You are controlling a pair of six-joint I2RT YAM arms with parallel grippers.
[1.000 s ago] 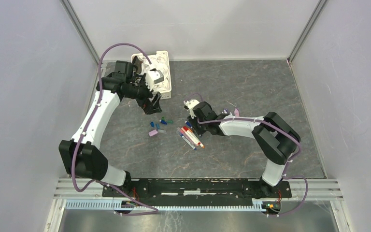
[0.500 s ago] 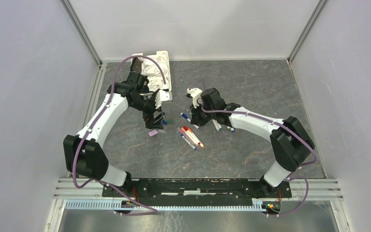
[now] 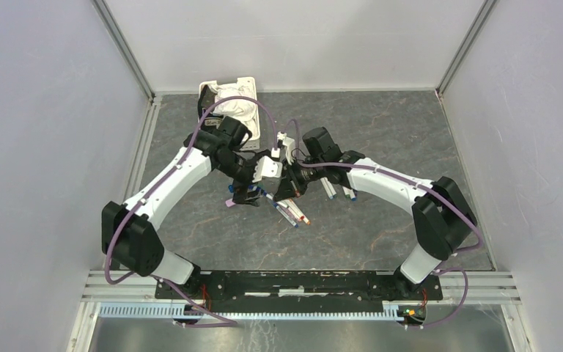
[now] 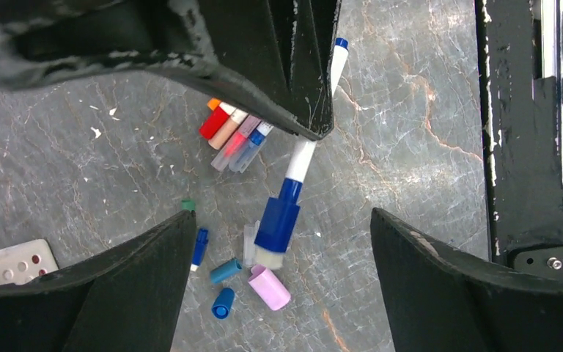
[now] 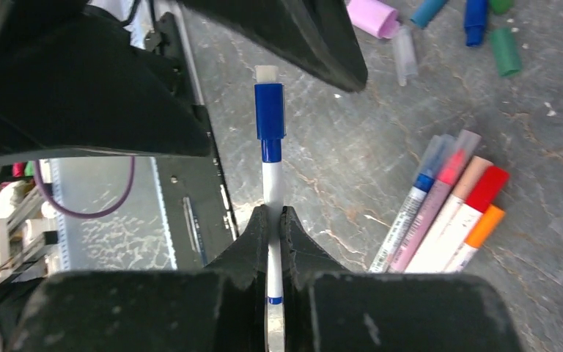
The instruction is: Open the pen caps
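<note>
between the wide-spread fingers of the left pincer [image 4: 278,217] is the blue cap [image 5: 270,111], not yet off its pen [image 5: 272,183]. the right pincer [image 5: 271,220] is pressed together on the white barrel just behind that cap. i judge the step is offering the cap for pulling. next, the left pincer should close on the cap only and pull straight away from the right pincer. loose caps [image 4: 269,287] lie under the left pincer, other pens [image 5: 447,205] beside the right one.

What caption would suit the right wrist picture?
Right gripper pinches a white pen, presenting its blue cap between the left gripper's open fingers.
</note>
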